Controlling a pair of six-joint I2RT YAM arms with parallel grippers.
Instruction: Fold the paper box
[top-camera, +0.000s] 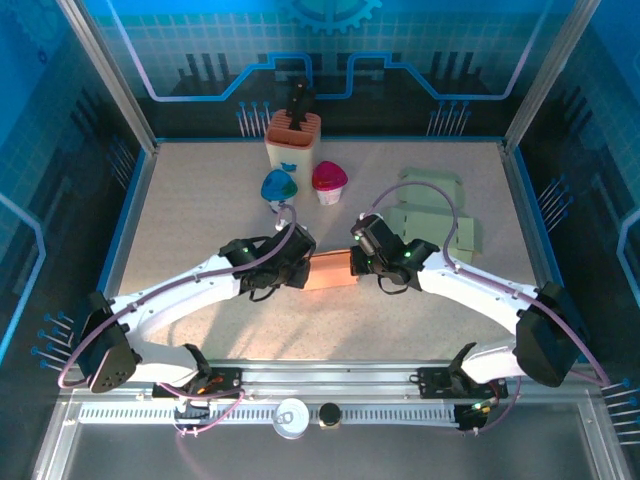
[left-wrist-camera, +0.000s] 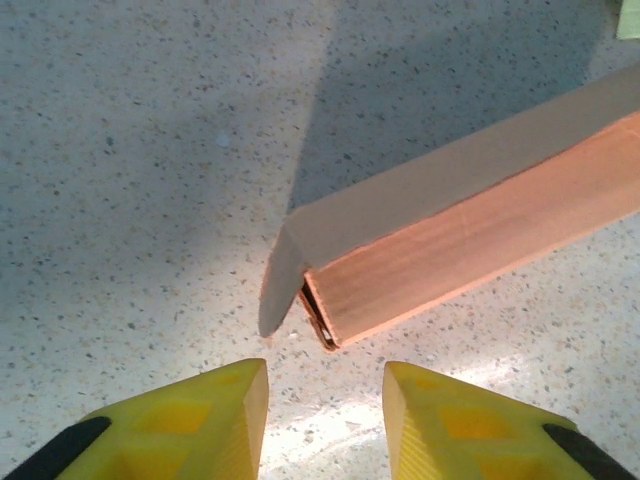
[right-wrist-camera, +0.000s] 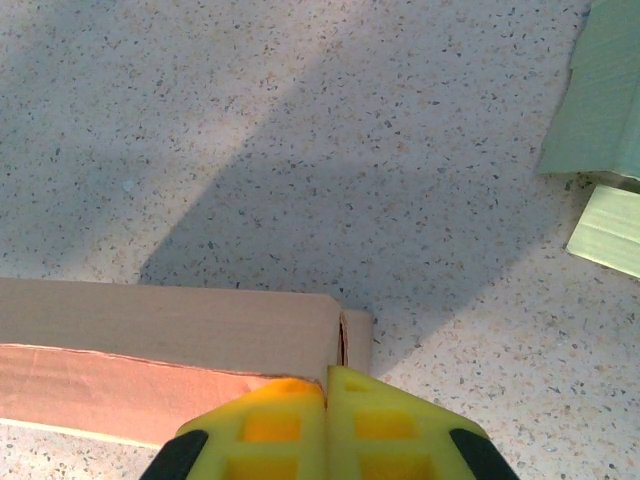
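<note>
Box (top-camera: 332, 270) is held mid-frame. Left gripper (left-wrist-camera: 325, 400) is part open, just short of its end; right gripper (right-wrist-camera: 327, 400) is pressed closed at the other end.

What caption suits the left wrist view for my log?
Open left pincer poised just short of the orange paper box, its end flap ajar, held above the speckled table.

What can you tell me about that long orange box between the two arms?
The orange box is a long, slim cardboard piece, salmon on one face and tan on another, held up above the speckled table between the arms. At its left end a small flap stands ajar, just ahead of the open left gripper. The right gripper is closed at its right end; whether it pinches cardboard is unclear.
</note>
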